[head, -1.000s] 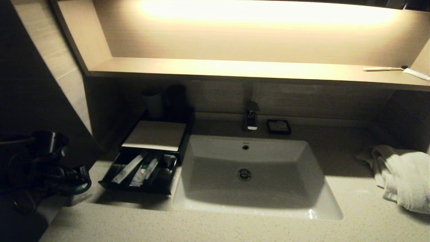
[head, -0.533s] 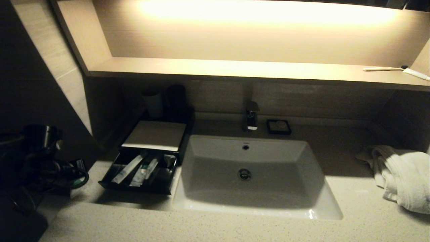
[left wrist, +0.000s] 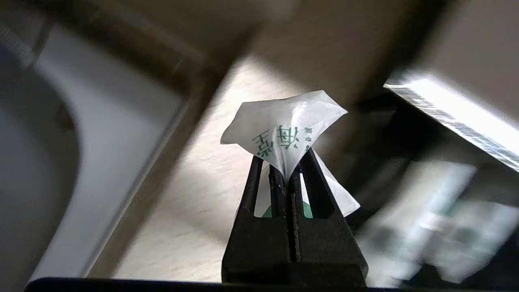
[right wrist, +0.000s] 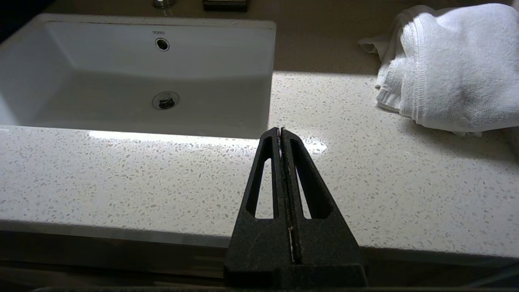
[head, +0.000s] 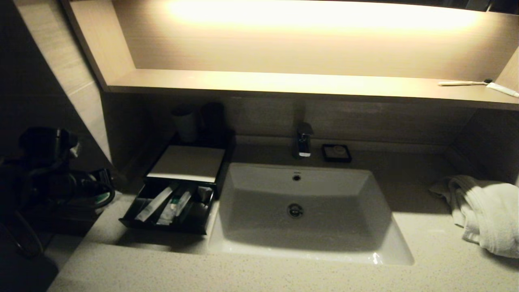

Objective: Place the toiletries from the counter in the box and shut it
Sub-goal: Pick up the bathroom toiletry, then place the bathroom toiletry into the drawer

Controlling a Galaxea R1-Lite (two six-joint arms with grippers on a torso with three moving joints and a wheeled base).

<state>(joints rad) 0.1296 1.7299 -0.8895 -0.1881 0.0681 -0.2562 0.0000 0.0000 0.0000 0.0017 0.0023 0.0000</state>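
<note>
Left gripper [left wrist: 288,172] clamped tight on white sachet [left wrist: 284,132], pinched mid-body. Light, limp, crinkly film; folds easily, may slip. Right gripper [right wrist: 280,132] closed, empty, parked over tabletop [right wrist: 121,178].

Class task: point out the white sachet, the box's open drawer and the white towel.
white sachet [left wrist: 284,129], left wrist view, its crumpled printed face above the fingers.
open drawer [head: 162,225], head view, its black front wall.
white towel [right wrist: 450,69], right wrist view, its folded middle.

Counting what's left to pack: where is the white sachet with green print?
The white sachet is pinched in the shut left gripper, held above the counter left of the box.
</note>
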